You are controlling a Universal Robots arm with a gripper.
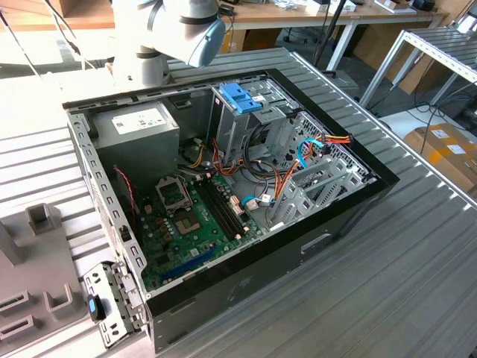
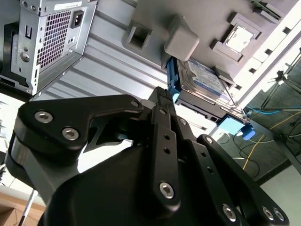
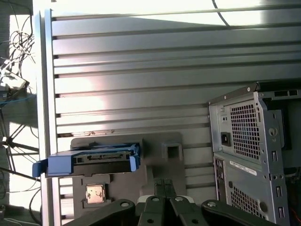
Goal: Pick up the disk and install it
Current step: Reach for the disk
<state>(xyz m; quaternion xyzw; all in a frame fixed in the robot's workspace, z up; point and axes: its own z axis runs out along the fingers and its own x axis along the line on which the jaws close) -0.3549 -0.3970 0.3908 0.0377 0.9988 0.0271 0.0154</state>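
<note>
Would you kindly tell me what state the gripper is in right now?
Gripper: closed, holding nothing; the disk sits apart from it.

Place: robotics lab or workshop
Table (image 1: 402, 283): an open PC (image 1: 298, 253) is lying on ribbed metal
Around: desks (image 1: 298, 15), boxes (image 1: 447, 153) are standing

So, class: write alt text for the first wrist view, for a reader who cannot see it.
The disk, a grey drive in light-blue rails, rests on a grey holder on the ribbed metal table. The robot's black hand hovers near it, not holding it; a computer case stands alongside.
</note>
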